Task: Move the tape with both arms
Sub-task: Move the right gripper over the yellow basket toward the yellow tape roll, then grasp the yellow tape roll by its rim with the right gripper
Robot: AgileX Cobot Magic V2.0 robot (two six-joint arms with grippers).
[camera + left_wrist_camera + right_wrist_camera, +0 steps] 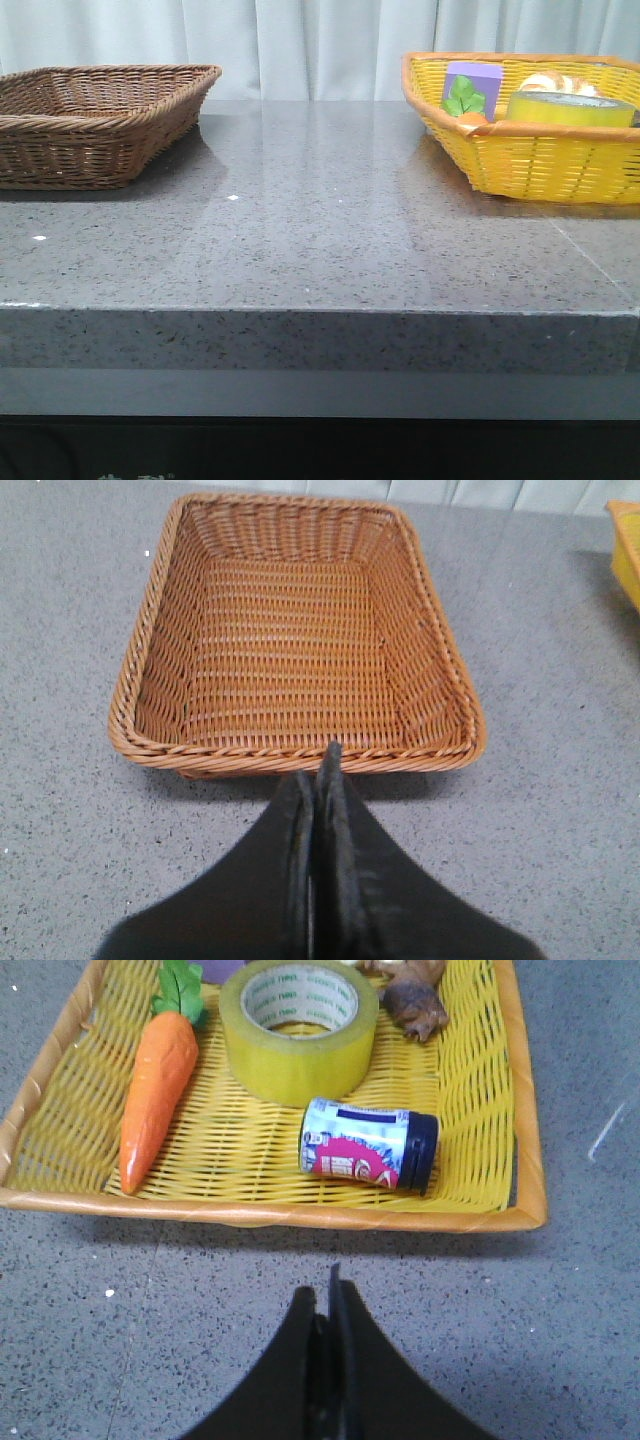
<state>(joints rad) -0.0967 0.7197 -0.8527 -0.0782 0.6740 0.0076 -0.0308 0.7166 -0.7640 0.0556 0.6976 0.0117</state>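
Yellow tape [299, 1032] flat in yellow basket [480, 1100], between carrot [157, 1085] and small can [368, 1145]

Both grippers, left [318, 780] and right [330, 1300], clenched and holding nothing; best opened wide, lowered across the roll's wall, clear of the can

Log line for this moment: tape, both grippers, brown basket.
tape: flat in yellow basket | left gripper: shut, nothing held | right gripper: shut, nothing held | brown basket: nothing inside
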